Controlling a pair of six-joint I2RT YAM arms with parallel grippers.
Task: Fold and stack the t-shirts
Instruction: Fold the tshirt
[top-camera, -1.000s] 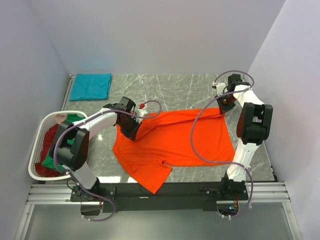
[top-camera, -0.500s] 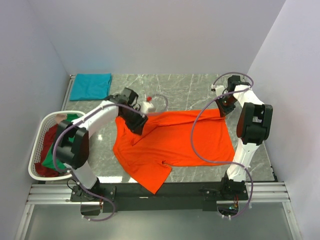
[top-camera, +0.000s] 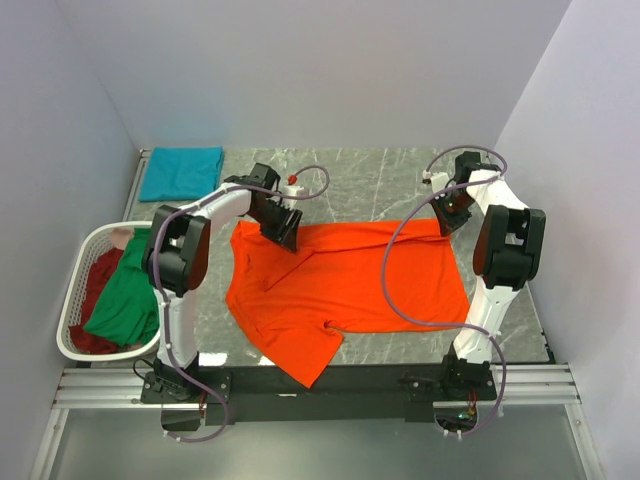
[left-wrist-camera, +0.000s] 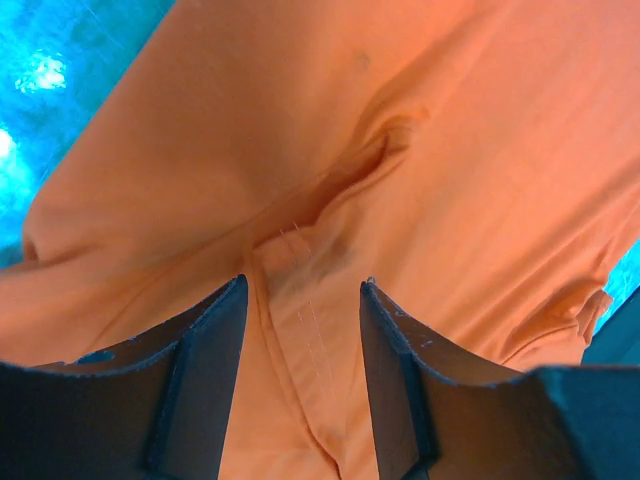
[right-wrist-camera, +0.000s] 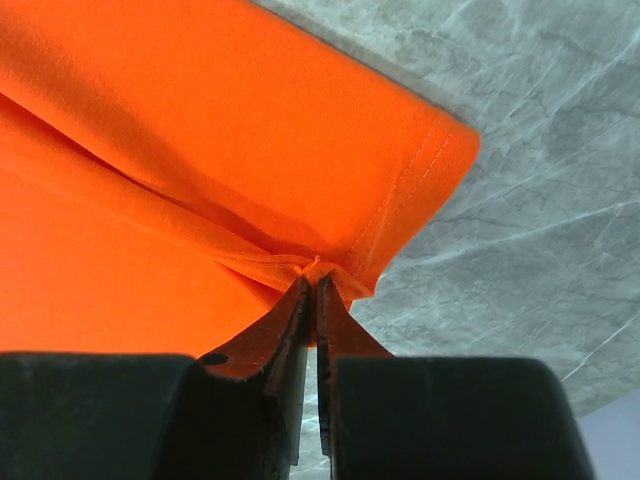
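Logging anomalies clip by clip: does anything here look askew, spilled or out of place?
The orange t-shirt lies crooked on the table, with one corner draped over the near edge onto the black rail. Nothing else stands out.

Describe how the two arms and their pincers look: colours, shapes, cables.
The left arm and right arm are built alike: white tube-like links joined by bulky black joint housings. A thin mauve cable loops loosely along each. The left pincer and right pincer each end in two flat, dark, wedge-shaped fingers.
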